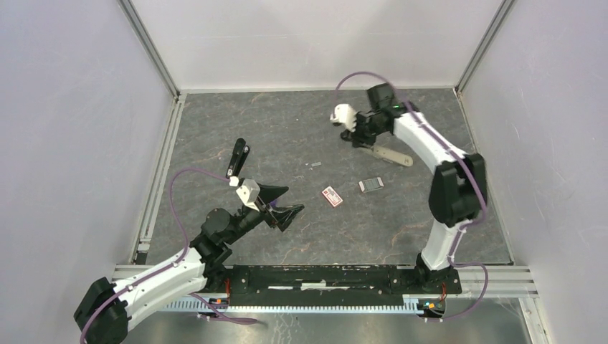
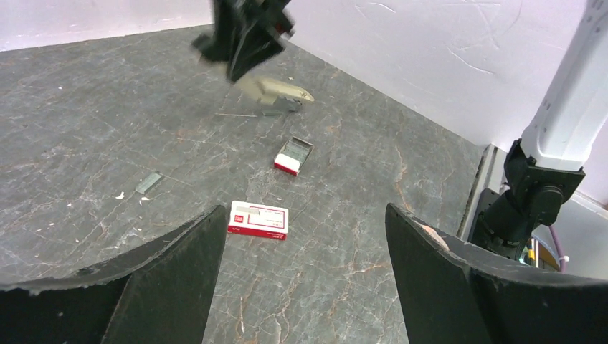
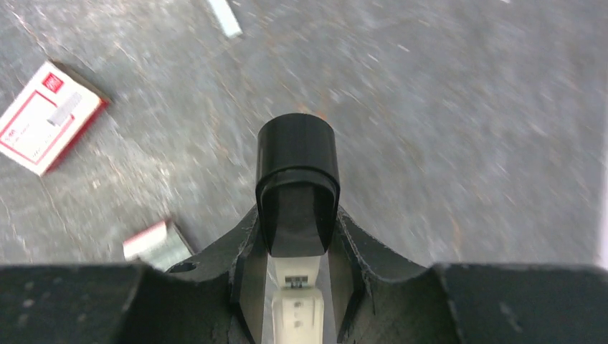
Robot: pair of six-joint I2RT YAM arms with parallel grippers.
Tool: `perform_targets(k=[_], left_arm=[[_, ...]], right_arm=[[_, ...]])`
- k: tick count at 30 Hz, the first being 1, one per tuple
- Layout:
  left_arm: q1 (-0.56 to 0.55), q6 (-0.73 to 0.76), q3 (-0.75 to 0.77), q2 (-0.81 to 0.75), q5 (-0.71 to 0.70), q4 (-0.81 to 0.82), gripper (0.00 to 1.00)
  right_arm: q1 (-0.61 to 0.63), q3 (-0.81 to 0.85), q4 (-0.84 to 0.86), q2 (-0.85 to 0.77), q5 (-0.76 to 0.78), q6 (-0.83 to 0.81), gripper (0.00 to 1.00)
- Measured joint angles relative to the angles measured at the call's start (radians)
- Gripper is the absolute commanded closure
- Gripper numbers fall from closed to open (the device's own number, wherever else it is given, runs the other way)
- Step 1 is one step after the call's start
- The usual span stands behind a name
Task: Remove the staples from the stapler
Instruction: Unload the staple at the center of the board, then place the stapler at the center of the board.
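right hand (image 3: 297, 228) clamps stapler rail (image 3: 297, 168) | left hand (image 2: 302, 215) open, empty | risk: your narrow pinch lets rail twist loose

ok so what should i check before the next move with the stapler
1. right pincer grip on the stapler rail: ok, closed around it just behind its black end.
2. left pincer free: ok, open and holding nothing.
3. staples strip out of the rail: ok, lying flat on the table, apart from the rail.
4. rail emptied: cannot tell, its inside is hidden.
5. black bar out of the way: ok, on the table's left side, touched by neither pincer.
6. red-and-white box clear of the strip: ok, apart from it.
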Motion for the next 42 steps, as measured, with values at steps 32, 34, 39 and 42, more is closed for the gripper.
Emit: perform_targets(k=[32,34,39,42], left_arm=[[0.0,0.025,0.005,-0.102,-0.023,-0.087,0.12],[0.0,0.024,0.008,-0.109,-0.027,-0.101,0.12],[0.0,0.025,0.008,-0.124,-0.043,-0.116,0.12],[0.0,0.024,0.008,-0.111,-0.045,-0.116,0.12]], right_arm=[[-0.073,0.088,0.426,-0.037,-0.167,0.362,1.0],[-0.083,0.026,0.484,-0.04,-0.169,0.367,1.0],[-0.169,-0.14,0.504,-0.031,-0.17,0.317,0.99],[-0.213,-0.146,0.455,0.021,-0.164,0.271,0.96]])
